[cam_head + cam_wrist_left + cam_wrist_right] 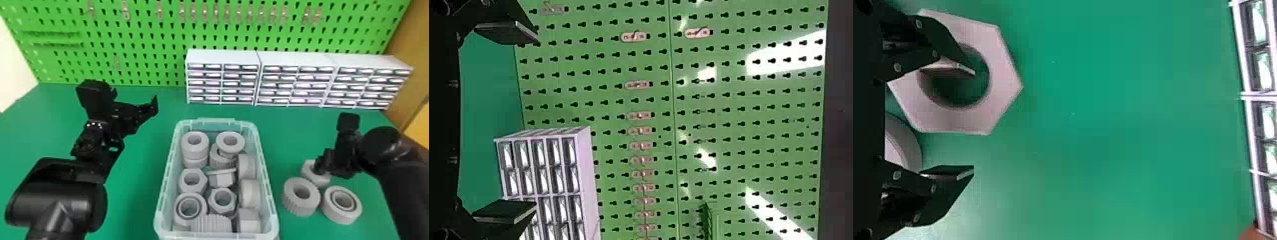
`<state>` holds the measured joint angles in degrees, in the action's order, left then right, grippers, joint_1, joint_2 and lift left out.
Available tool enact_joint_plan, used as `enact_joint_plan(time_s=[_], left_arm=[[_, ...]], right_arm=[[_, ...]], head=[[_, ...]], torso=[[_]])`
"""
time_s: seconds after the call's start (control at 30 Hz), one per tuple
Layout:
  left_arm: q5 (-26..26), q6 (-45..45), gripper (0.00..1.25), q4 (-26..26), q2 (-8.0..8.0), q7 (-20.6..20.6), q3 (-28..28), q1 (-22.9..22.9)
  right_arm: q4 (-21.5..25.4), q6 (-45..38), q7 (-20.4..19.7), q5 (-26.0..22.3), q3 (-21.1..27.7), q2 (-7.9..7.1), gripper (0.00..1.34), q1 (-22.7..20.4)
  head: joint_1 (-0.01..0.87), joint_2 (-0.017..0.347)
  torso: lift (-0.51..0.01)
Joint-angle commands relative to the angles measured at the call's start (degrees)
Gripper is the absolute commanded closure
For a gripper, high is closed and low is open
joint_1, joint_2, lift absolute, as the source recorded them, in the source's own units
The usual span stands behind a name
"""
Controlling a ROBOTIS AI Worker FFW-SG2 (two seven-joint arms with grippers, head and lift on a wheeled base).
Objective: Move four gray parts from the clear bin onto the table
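Note:
The clear bin point(269, 191) stands at front centre, holding several gray nuts and rings. Right of it, three gray parts lie on the green table: a hex nut point(320, 182), a ribbed ring point(300, 202) and a smooth ring point(346, 217). My right gripper point(320, 167) is at the hex nut. In the right wrist view, this gripper point(973, 121) is open, with one finger over or in the hole of the nut point(998, 75) and the other outside it. My left gripper point(137, 123) is held left of the bin; in its wrist view, the gripper point(535, 122) stands open and holds nothing.
White drawer cabinets point(223, 76) line the back right of the table point(153, 143), in front of a green pegboard point(127, 48). A yellow-brown panel point(411, 38) rises at the far right.

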<state>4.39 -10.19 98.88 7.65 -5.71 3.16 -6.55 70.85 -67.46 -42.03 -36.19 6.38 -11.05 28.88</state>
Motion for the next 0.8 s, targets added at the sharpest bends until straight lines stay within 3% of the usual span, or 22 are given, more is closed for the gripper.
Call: enact_joint_plan(time_s=[0.0,0.3,0.53,0.77], left_arm=[[0.0,0.0,0.11,0.0,0.0,0.0,0.0,-0.04],[0.0,0.0,0.11,0.0,0.0,0.0,0.0,0.04],[0.0,0.0,0.11,0.0,0.0,0.0,-0.09,0.04],[0.0,0.0,0.11,0.0,0.0,0.0,-0.09,0.13]], right_arm=[[1.84,0.93,0.02,1.92,-0.14,0.5,0.53,-0.67],[2.89,1.1,0.02,3.32,-1.81,0.24,0.53,-0.67],[8.43,1.63,0.02,8.33,-6.82,0.24,0.53,-0.85],[13.96,-0.57,0.02,8.42,-9.98,0.15,0.53,-0.5]], head=[[0.686,0.026],[0.686,0.026],[0.686,0.026],[0.686,0.026]], torso=[[-0.05],[-0.05],[-0.05],[-0.05]])
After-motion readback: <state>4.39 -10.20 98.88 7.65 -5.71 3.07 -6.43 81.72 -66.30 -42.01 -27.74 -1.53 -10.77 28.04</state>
